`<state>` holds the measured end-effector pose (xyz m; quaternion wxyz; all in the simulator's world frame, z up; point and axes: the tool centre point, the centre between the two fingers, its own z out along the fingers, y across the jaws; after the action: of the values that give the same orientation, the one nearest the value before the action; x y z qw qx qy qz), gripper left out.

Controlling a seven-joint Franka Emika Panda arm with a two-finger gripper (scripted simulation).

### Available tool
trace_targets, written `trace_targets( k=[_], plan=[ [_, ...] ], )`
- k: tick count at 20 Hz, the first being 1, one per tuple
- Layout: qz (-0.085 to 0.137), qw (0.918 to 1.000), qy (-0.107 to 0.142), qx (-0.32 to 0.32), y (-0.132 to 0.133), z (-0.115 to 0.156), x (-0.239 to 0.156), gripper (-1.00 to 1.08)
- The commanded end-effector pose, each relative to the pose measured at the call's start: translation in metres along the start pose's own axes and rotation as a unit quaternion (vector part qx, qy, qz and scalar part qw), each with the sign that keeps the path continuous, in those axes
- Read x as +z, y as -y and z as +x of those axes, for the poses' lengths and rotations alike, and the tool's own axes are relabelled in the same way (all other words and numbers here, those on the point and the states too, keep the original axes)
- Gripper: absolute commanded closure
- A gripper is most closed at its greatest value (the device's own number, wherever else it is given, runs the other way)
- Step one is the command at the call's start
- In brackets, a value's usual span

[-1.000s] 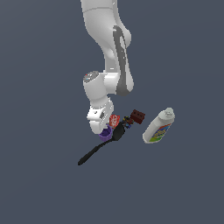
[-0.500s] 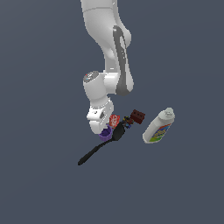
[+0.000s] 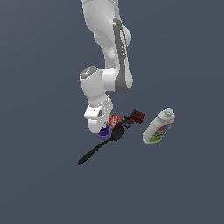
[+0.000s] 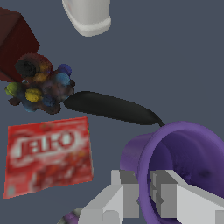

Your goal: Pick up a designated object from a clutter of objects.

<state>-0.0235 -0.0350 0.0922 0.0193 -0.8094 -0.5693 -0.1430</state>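
Observation:
The designated object, a small purple cup (image 4: 192,140), stands upright in the clutter of objects, next to the black spatula (image 4: 109,108). In the wrist view my gripper (image 4: 144,189) straddles the cup's thin wall. One finger (image 4: 120,192) is outside it and the other is inside, both pressed to the rim. In the exterior view the gripper (image 3: 101,130) points down onto the purple cup (image 3: 104,135), which my hand partly covers.
A red Jell-O box (image 4: 48,155) lies beside the cup, with a multicoloured lumpy item (image 4: 39,85) and a dark red-brown block (image 3: 138,116) past it. The spatula's handle (image 3: 89,155) runs toward the exterior view's left. A white bottle (image 3: 158,127) lies at the exterior view's right.

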Motion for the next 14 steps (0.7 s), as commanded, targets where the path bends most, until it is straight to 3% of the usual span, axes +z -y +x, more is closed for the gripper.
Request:
trace_targets(
  k=[1,14],
  plan=[
    [-0.001,1.0000,0.000,-0.001,-0.007,0.002,-0.011,1.08],
    [0.001,1.0000,-0.001,-0.002,-0.059,0.014,-0.100,1.08]
  ],
)
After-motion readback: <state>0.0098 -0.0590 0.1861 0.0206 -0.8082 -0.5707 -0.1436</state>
